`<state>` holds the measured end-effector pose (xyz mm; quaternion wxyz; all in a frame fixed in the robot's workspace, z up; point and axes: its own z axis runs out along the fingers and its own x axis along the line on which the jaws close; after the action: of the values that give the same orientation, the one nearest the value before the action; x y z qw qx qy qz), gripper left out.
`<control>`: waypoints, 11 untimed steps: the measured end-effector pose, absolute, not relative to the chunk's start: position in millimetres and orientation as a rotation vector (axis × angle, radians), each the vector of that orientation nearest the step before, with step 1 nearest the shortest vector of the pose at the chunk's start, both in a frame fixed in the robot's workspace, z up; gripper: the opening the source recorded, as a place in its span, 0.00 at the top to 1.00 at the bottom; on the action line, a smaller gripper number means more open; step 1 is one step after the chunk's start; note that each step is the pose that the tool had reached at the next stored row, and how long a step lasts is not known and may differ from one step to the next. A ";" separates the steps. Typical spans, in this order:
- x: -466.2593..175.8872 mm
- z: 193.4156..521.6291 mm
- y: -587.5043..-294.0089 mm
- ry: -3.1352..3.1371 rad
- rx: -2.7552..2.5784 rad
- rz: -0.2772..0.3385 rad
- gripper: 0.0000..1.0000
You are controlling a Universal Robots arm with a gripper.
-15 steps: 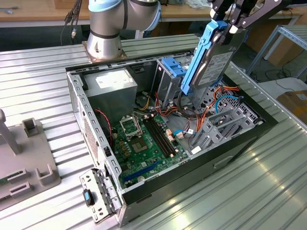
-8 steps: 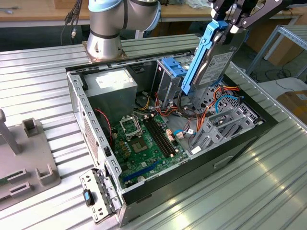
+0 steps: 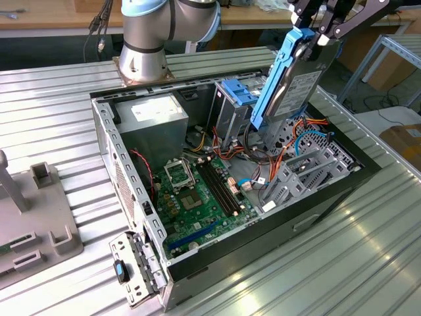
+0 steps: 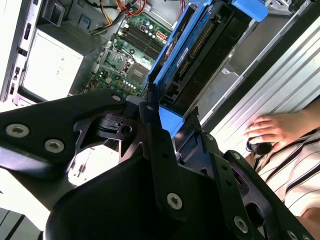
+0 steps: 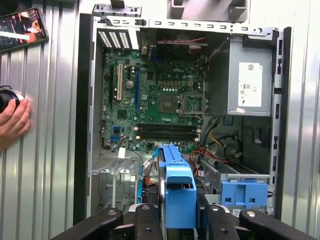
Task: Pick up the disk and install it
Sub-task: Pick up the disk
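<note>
The disk (image 3: 297,84), silver-grey with a white label and blue plastic rails, hangs tilted on edge above the open computer case (image 3: 105,125), over the drive bay area (image 3: 302,172) at the exterior view's right. My gripper (image 3: 317,27) is shut on the disk's top end. In the first wrist view the disk's blue rail (image 5: 177,187) runs between my black fingers (image 5: 145,220), with the case interior below it. The second wrist view shows the disk's dark underside (image 4: 202,55) held by the gripper (image 4: 172,125).
Inside the case lie a green motherboard (image 3: 197,191), a grey power supply box (image 3: 154,122), a light-blue latch piece (image 3: 240,92) and bundled cables (image 3: 296,135). A person's hand (image 5: 12,122) rests beside the case, near a phone (image 5: 22,30). A grey fixture (image 3: 33,210) stands at the exterior view's left.
</note>
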<state>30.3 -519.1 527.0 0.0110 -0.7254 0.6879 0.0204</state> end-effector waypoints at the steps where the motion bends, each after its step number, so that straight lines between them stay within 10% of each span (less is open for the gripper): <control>1: 30.9 527.1 -519.1 2.146 -2.263 0.064 0.64; 11: 32.8 527.0 -519.1 2.146 -2.263 0.064 0.64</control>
<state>32.8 -519.1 527.0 0.0111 -0.7254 0.6880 0.0204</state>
